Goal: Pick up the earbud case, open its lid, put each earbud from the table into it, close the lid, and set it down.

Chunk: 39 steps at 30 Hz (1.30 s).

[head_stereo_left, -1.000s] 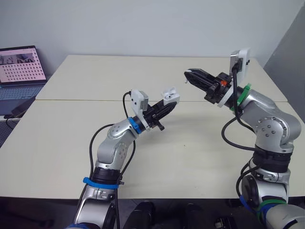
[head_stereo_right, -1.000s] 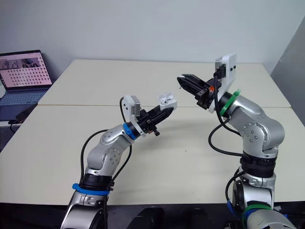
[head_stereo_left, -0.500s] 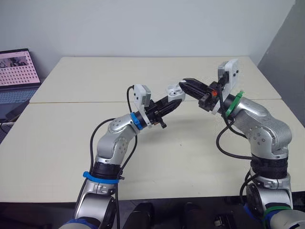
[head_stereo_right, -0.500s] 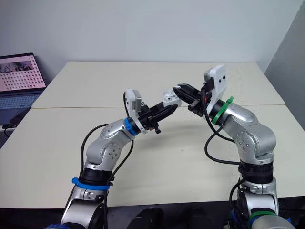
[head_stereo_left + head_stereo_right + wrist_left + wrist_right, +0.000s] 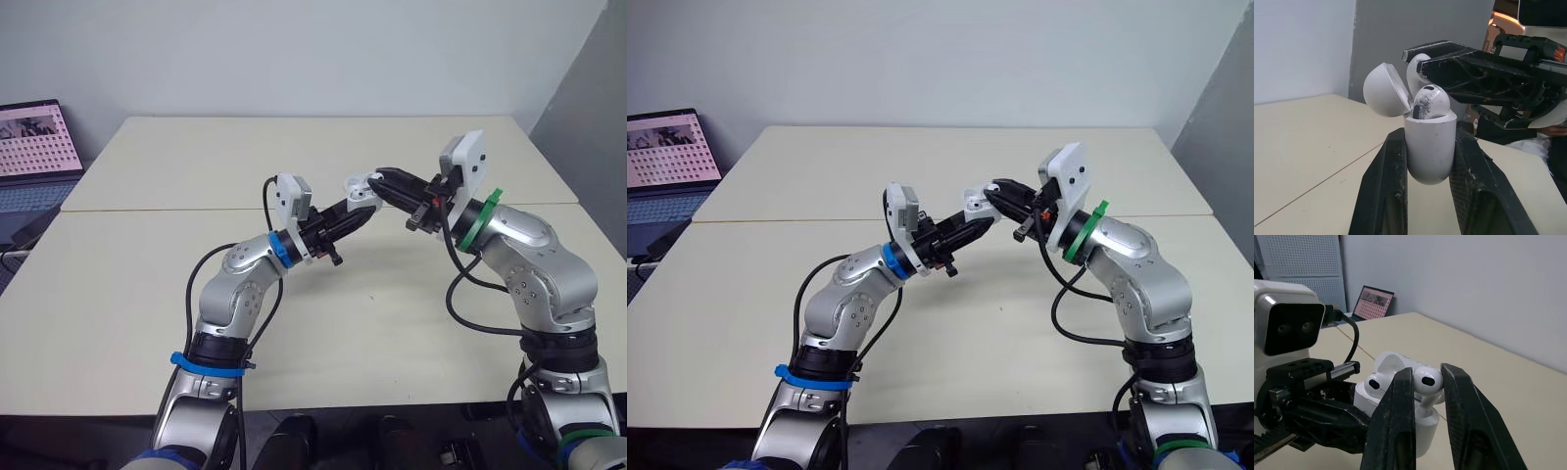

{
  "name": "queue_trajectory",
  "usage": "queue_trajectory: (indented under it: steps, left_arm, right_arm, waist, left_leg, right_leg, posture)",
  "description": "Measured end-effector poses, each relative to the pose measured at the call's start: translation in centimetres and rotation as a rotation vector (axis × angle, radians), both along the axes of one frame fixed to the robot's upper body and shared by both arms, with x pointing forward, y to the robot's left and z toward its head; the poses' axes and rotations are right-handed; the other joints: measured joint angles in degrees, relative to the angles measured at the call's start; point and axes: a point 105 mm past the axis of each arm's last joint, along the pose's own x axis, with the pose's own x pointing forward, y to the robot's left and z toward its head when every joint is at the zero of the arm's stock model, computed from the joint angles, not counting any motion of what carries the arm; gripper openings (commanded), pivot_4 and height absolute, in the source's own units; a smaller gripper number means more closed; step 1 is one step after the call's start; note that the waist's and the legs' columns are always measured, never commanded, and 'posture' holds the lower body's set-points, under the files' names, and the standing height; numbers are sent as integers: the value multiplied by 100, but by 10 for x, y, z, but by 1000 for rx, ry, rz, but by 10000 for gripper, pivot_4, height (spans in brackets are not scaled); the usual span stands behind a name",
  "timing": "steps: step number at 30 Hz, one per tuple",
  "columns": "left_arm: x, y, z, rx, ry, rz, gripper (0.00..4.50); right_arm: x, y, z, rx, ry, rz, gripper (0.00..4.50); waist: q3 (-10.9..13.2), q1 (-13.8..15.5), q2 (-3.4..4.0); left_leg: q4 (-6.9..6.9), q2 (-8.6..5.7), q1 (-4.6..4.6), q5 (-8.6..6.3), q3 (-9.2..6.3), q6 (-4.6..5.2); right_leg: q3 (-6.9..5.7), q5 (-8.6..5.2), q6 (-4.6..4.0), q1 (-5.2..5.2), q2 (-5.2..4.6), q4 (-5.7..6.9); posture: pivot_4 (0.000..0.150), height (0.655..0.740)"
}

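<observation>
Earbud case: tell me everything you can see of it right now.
The earbud case is small, white, smooth plastic with a rounded bottom and a few dark specks. It is held off the table, clamped at its sides between the left hand's black fingers. Its domed lid is hinged open. One earbud sits in it, its head dirty; the right hand holds a second earbud at the opening.

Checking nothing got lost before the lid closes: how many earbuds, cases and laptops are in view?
White rounded plastic earbud case, lid open: 1
White earbuds: 2, one seated in it, one in the right gripper
Open grey laptop: 1
Total: 4
</observation>
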Motion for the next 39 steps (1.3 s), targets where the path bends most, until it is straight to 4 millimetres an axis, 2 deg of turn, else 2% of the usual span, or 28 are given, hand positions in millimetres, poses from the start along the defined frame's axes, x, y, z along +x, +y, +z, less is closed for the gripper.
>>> queue_trajectory:
  steps: [2,9,14,17,19,21,22,25,27,29,31,36,39]
  left_arm:
    - [0,-1,0,1,0,-3,7521]
    - [0,0,-1,0,-2,2,7521]
    - [0,0,0,2,-5,2,7521]
    - [0,1,-1,11,-9,4,7521]
    - [-1,2,-3,34,-24,-3,7521]
    - [-4,1,-6,73,-40,-27,7521]
    - [-6,0,-9,97,-53,-46,7521]
    - [-11,-2,-13,144,-81,-89,7521]
    - [-15,-9,-16,176,-95,-131,7521]
    - [-17,-15,-17,211,-126,-154,7521]
    - [-16,-17,-19,251,-156,-155,7521]
    - [-13,-21,-32,341,-192,-141,7521]
    - [-12,-22,-35,358,-201,-136,7521]
  right_arm:
    - [-1,0,-2,-13,-11,0,4209]
    - [-8,3,-6,-48,-18,33,28507]
    - [-14,-2,4,34,42,73,28507]
    - [-14,-16,26,118,61,58,28507]
    - [-10,-32,48,193,61,12,28507]
    - [2,-47,53,186,91,-68,28507]
    - [11,-56,47,168,125,-116,28507]
    - [31,-68,19,105,245,-206,22285]
    - [40,-69,0,64,320,-239,14937]
    - [43,-62,-16,4,370,-230,7324]
    - [42,-51,-22,-50,389,-195,240]
    - [34,-30,-11,-112,371,-118,240]
    - [25,-23,-12,-151,390,-81,240]
  waist:
    - [0,0,0]
    - [0,9,0]
    - [1,13,-1]
    - [1,15,0]
    - [1,16,0]
    - [0,16,0]
    - [0,15,0]
    - [1,11,0]
    - [1,10,0]
    - [2,10,2]
    - [2,7,2]
    - [2,9,2]
    - [2,10,2]
  left_leg:
    - [0,0,0,0,0,0]
    - [0,1,0,0,0,0]
    - [0,1,0,-1,-1,1]
    - [0,1,0,-1,0,1]
    - [-3,2,0,-1,-1,1]
    - [-3,2,0,-1,0,1]
    - [-3,1,0,-1,1,2]
    - [-4,2,0,-1,6,2]
    - [-5,3,0,-1,6,2]
    - [-5,3,-1,-1,7,2]
    - [-5,3,0,-1,7,2]
    - [-5,3,-2,-1,3,2]
    - [-4,2,-2,-2,2,2]
  right_leg:
    - [0,0,0,0,0,0]
    - [1,0,0,0,0,0]
    - [1,0,0,0,0,-2]
    - [1,0,-1,1,0,-2]
    - [0,0,-1,1,0,-2]
    - [0,-1,-2,2,0,-4]
    - [0,-1,-2,3,0,-5]
    - [4,-1,-3,2,-1,-5]
    - [4,-1,-3,1,-1,-5]
    - [4,-1,-3,0,-1,-5]
    - [4,-1,-3,-1,-1,-5]
    - [2,-1,-3,-1,-1,-7]
    - [2,-1,-3,-1,-2,-7]
  posture:
    - [1500,7400]
    - [1500,7400]
    - [1500,7400]
    - [1500,7400]
    - [1500,7400]
    - [1500,7400]
    - [1500,7400]
    - [1500,7400]
    - [1500,7400]
    - [1500,7400]
    - [1500,7400]
    - [1500,7400]
    - [1500,7400]
